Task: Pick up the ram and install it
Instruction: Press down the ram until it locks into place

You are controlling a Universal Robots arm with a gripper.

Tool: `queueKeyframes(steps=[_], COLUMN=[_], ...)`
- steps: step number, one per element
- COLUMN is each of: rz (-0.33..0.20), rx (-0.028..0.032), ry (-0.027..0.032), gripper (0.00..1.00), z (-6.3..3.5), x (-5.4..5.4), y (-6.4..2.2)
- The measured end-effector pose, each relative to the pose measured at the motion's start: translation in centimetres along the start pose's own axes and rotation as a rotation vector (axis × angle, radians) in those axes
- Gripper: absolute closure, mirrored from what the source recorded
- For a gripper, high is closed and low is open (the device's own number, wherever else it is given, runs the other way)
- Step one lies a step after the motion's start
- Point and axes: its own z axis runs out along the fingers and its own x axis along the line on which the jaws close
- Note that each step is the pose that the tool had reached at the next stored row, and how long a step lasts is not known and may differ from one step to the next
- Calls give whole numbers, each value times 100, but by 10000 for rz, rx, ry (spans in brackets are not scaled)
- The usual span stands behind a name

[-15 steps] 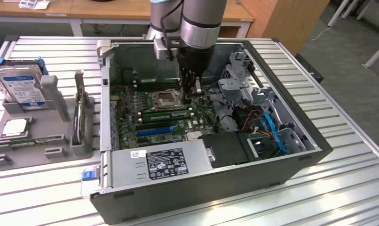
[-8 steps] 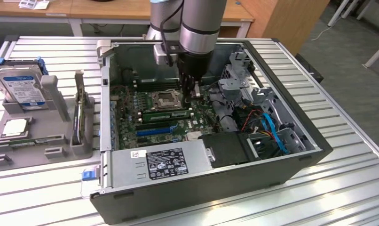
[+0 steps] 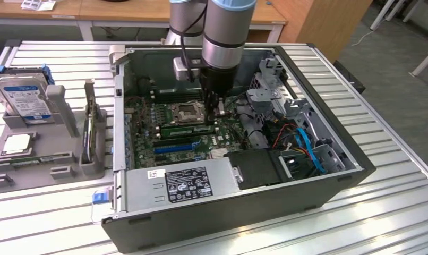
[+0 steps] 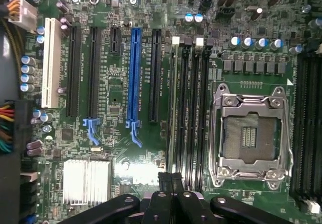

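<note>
The ram (image 3: 188,129) is a thin green stick standing edge-up in a black memory slot on the motherboard, just beside the empty processor socket (image 3: 183,112). From the wrist it reads as a pale narrow strip (image 4: 173,108) along the outermost of the slots. My gripper (image 3: 215,111) reaches down into the open computer case at the stick's end toward the exterior view's right. Its black fingertips (image 4: 168,183) are pressed together, shut, right at that end of the stick (image 4: 173,169). Whether they touch it I cannot tell.
A grey holder (image 3: 30,159) on the exterior view's left carries a hard drive (image 3: 23,98), a square processor chip (image 3: 16,143) and an upright card (image 3: 90,135). Inside the case sit the power supply (image 3: 182,183), blue cables (image 3: 307,144) and a drive cage (image 3: 271,90).
</note>
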Motion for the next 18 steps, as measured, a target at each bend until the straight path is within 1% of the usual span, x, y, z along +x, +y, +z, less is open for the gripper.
queueKeyframes(steps=[3,7,8,9,10,11,12,13,14,18], rz=[-1,-1,0,4,10,10,7,7,6,8], rx=[4,-2,-2,11,10,7,5,7,9,3], ry=[2,32,29,-6,-13,-2,7,1,13,114], gripper=[89,89,89,89,89,89,89,89,89,89], z=[55,110,111,87,48,20,5,4,5,2], x=[-2,0,0,-4,-4,-1,1,-1,-2,-5], y=[-1,1,1,3,9,14,31,74,118,302])
